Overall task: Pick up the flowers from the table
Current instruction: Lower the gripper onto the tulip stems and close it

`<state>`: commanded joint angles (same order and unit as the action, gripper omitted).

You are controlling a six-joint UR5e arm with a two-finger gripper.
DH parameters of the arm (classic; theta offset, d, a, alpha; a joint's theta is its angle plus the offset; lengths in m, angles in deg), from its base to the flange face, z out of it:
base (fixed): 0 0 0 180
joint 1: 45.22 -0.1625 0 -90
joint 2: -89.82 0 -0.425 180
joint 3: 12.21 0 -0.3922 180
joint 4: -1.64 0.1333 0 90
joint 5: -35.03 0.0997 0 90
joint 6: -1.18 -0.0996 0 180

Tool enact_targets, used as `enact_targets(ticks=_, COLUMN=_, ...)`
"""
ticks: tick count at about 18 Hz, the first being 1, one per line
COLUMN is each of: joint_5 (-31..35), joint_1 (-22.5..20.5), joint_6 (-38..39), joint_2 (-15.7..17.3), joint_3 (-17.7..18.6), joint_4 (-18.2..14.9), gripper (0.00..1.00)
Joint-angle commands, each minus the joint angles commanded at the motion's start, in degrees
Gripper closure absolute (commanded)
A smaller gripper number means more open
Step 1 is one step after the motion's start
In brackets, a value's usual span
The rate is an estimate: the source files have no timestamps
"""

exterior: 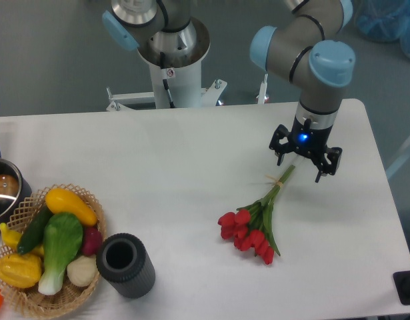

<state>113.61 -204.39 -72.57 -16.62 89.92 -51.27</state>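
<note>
The flowers (253, 232), a small bunch of red tulips with green stems tied by a thin tan band, lie flat on the white table (158, 160) at the right of centre. The blooms point toward the front and the stem ends toward the back right. My gripper (301, 167) hangs just over the stem ends, pointing down, with its black fingers spread apart on either side of the stems. It looks open and holds nothing. The very tips of the stems are in view.
A wicker basket (91, 283) of green, yellow and purple vegetables stands at the front left. A dark grey ribbed cup (125, 265) stands next to it. A metal pot (1, 195) sits at the left edge. The arm's white base (173, 73) is behind the table's back edge.
</note>
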Motion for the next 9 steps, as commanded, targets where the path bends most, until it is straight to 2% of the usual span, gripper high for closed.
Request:
enact_targets(ticks=2, joint_5=-1.76, joint_1=0.53, joint_6=1.85, joint_2=-1.4, joint_3=0.18, joint_4=0.26, gripper=0.0)
enact_targets(ticks=9, joint_5=-1.68, joint_1=3.34, joint_6=1.51, joint_2=-5.45, joint_3=-0.62, joint_4=2.73, gripper=0.0)
